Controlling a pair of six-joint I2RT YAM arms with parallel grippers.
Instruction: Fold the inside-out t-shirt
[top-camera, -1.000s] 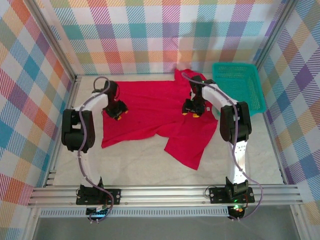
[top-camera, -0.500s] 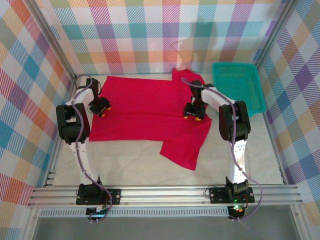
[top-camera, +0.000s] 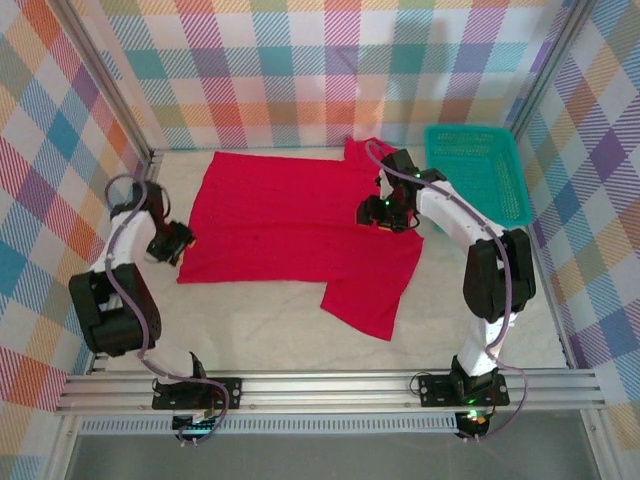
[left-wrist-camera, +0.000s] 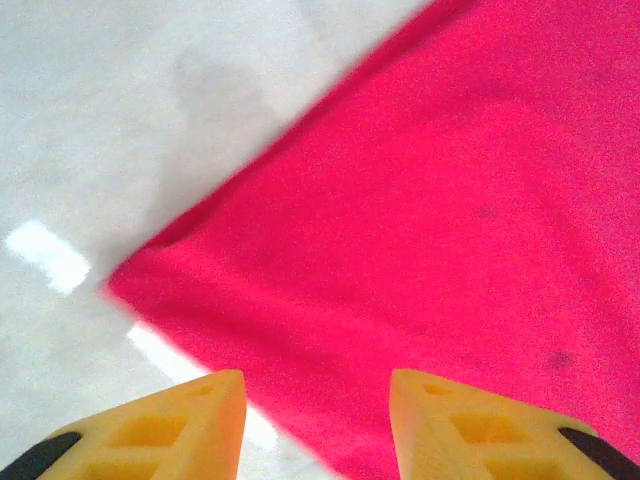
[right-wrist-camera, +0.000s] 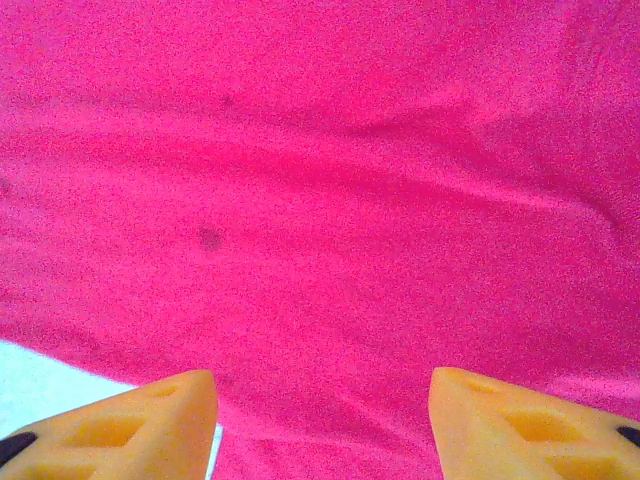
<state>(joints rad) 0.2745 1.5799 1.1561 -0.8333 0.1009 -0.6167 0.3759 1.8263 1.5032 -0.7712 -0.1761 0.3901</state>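
One table (top-camera: 270, 320) holds one red t-shirt (top-camera: 290, 215) and one teal basket (top-camera: 470, 130), with two arms. Nearest, the left end effector (top-camera: 172, 243) (left-wrist-camera: 312, 385) has its fingers apart and empty at the shirt's left corner, and the shirt spreads toward 3 o'clock. Farther back, the right end effector (top-camera: 385, 213) (right-wrist-camera: 322, 378) has its fingers apart and empty above the shirt's right side. The basket sits farthest, at 2 o'clock.
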